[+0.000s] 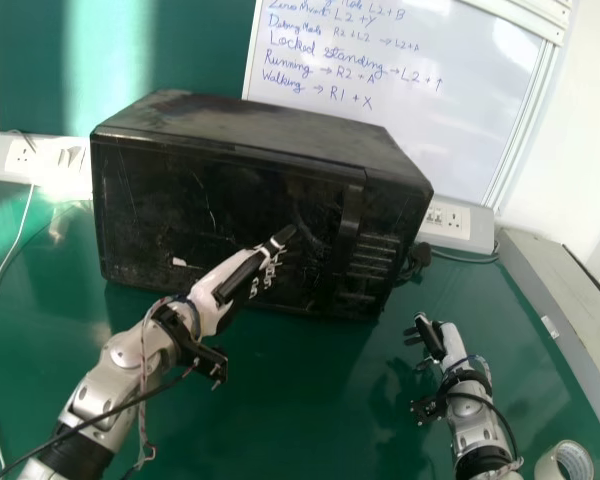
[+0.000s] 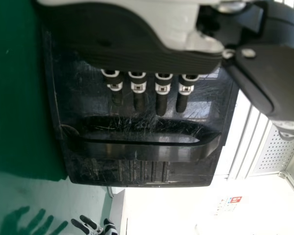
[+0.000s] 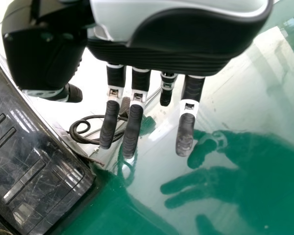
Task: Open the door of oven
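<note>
While the door (image 1: 185, 215) sits flush in the black oven's front, the step in hand looks to be the approach to the handle, with the pull yet to begin. Oven (image 1: 265, 135) stands on the green table (image 1: 300, 400), face turned to the robot, white socket strips (image 1: 60, 160) behind it. Handle (image 2: 147, 152): a long bar beside the control panel (image 1: 378, 258), on the door's right in the head view. Left hand (image 1: 242, 277) is in front of the door, fingers (image 2: 161, 103) apart from the bar, extended and holding nothing; whether the tips touch the door face, cannot tell. Right hand (image 1: 434, 340) is over the table near the oven's right front corner, fingers (image 3: 132, 129) loose, nothing held. Next move, as judged: carry the left fingers across to the bar, get them in behind it, curl, then draw back towards the robot, swinging wide as the door turns, probably about its left edge. Possible trouble: tips sliding off the smooth bar, or the whole oven dragging along with the pull.
</note>
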Motion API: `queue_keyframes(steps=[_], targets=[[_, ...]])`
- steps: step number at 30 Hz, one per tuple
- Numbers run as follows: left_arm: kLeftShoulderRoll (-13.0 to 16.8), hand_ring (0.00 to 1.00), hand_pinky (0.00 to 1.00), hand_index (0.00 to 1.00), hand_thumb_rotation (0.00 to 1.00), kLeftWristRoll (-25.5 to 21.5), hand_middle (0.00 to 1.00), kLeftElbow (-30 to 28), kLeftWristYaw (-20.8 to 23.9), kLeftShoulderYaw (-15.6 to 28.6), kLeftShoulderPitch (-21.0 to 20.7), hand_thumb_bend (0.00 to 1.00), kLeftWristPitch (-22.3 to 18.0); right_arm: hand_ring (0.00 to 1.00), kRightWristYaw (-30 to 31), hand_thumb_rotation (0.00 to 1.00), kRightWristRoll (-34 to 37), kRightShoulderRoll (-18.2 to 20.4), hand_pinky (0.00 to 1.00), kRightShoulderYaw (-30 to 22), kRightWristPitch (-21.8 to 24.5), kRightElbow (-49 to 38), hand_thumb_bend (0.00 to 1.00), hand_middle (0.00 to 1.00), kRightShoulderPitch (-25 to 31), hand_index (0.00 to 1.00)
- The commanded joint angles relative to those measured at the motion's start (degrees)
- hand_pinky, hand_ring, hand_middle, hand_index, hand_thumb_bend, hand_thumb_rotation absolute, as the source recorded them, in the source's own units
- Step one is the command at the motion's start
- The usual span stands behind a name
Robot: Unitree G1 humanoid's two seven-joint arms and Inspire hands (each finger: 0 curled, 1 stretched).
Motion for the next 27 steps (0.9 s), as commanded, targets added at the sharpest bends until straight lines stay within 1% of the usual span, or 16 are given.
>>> queue_keyframes(steps=[1,11,15,20,27], targets=[[-0.6,1.00,1.00,1.00,0.93,-0.3,1.00,2.0,-0.5,0.3,-1.8,1.00,-1.0,0.38,0.1,0.15,0.5,-0.3,0.31,-0.3,-0.4,0.2,0.51,0.47,0.2,0.49],[-1.7,1.00,1.00,1.00,0.92,0.2,1.00,9.5,0.1,0.7,-5.7,1.00,-3.0,0.38,-0.2,0.15,0.0,-0.3,0.31,0.1,-0.2,0.2,0.51,0.48,0.1,0.49],[-1.6,1.00,1.00,1.00,0.93,0.4,1.00,11.7,-0.6,0.4,-6.7,1.00,-3.2,0.37,0.0,0.15,0.2,-0.3,0.30,-0.1,-0.3,0.2,0.51,0.47,0.1,0.49],[-1.7,1.00,1.00,1.00,0.92,0.2,1.00,14.6,-1.9,0.6,-7.9,1.00,-4.7,0.37,-0.3,0.15,0.2,-0.2,0.31,-0.1,-0.5,0.2,0.51,0.48,0.2,0.49],[-2.6,1.00,1.00,1.00,0.93,1.0,1.00,20.1,-1.8,0.4,-9.7,1.00,-7.9,0.39,-0.3,0.15,0.3,-0.2,0.32,-0.2,-0.7,0.2,0.51,0.49,0.4,0.49]])
